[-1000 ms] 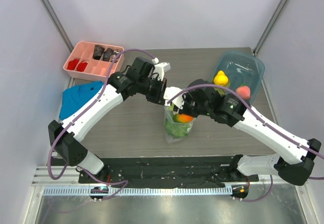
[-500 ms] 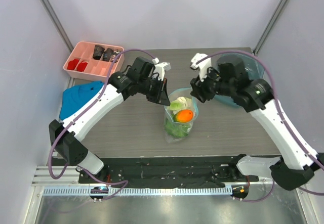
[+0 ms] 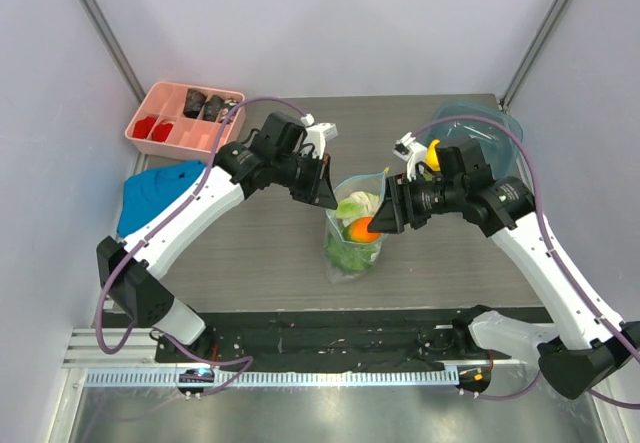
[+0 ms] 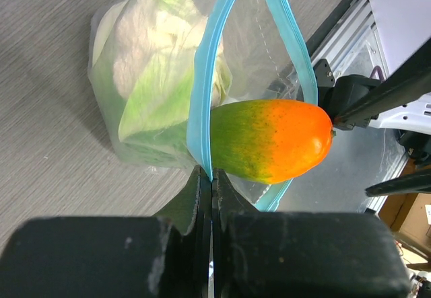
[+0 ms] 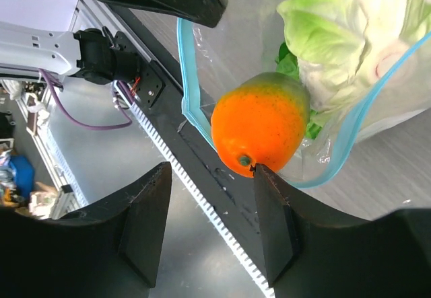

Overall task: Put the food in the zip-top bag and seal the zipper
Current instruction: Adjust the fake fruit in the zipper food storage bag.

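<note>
We work over a grey wood-grain worktop (image 3: 260, 253) shut in by pale, smooth panels (image 3: 330, 23). Compared with half a second ago, the right arm (image 3: 545, 258) has shifted a little and turned its gripper beside the bag's mouth, uncovering a round yellow fruit (image 3: 433, 151) in the teal bowl in the upper right. The crinkly clear zip-top bag (image 3: 350, 255) stands mid-frame. It holds a leafy pale green cabbage (image 4: 158, 69), with a smooth oval orange-and-green fruit (image 4: 276, 140) at its mouth. The left gripper (image 4: 211, 173) is clamped on the thin light-blue zipper (image 4: 202, 109). The right gripper (image 5: 212, 169) has its fingers apart, just beside the fruit.
</note>
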`<state>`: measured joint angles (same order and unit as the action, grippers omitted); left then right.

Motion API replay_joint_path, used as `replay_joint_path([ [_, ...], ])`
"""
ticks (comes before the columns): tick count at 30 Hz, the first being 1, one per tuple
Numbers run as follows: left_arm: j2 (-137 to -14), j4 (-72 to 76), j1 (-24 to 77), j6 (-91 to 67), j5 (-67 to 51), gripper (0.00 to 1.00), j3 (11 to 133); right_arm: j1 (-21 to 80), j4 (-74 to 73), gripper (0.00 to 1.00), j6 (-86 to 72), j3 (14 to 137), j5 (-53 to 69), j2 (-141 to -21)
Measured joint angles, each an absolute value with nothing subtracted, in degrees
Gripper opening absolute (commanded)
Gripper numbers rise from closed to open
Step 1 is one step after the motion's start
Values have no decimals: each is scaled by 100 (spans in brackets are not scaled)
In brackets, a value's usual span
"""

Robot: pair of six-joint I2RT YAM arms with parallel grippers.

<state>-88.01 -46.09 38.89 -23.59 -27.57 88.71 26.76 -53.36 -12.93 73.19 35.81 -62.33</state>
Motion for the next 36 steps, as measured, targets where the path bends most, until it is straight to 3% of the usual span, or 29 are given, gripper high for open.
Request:
replay_joint_path([
  [8, -8801, -4606, 3889, -2359, -2770, 0, 8871, 2676, -5116, 53, -1413, 7164, 3566, -6267],
  [16, -8801, -4606, 3889, -2362, -2825, 0, 8871, 2676, -4792, 40, -1400, 6952, 3566, -6604],
  [28, -8801, -4604, 3889, -2375, -2877, 0, 8871, 2759, -4606, 32, -779, 6930, 3509, -7190],
  [36, -8801, -4602, 3933, -2383, -2921, 0, 8871, 3321, -4427, 32, -231, 6722, 3330, -7465],
])
